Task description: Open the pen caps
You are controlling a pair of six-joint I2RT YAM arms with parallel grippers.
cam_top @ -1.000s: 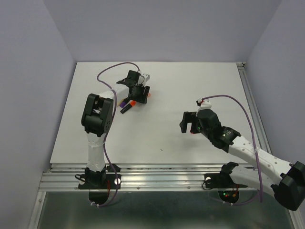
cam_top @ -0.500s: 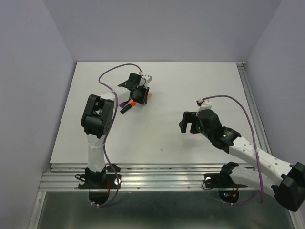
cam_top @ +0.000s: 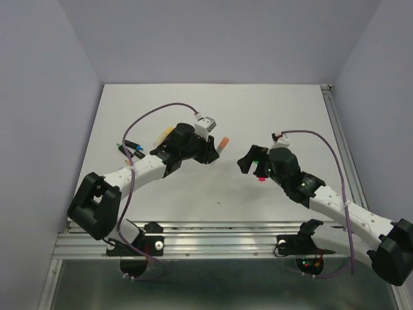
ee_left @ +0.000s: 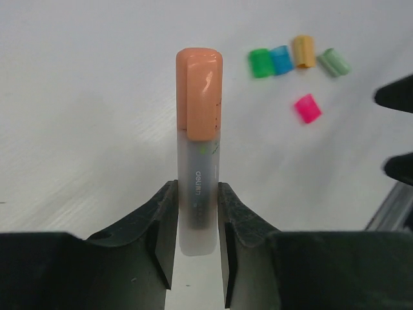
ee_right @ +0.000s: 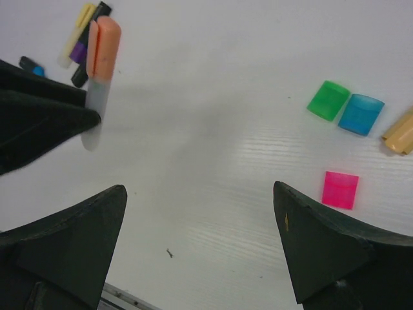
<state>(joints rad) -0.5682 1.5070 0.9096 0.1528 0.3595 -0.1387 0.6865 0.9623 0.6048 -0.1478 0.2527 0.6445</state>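
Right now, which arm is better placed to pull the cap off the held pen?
Right, most likely. The left arm has its jaws shut on the pen, presenting its orange cap toward the right arm, whose jaws stand open and empty, facing that cap.

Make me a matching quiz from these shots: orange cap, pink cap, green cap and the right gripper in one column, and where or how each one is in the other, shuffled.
Things:
1. orange cap
2. pink cap
3. green cap
4. right gripper

States:
A. open, holding nothing
B. right beside the blue cap
C. on its pen, clamped in the left gripper
D. lying by itself on the table

Pairs: 1-C, 2-D, 3-B, 4-A
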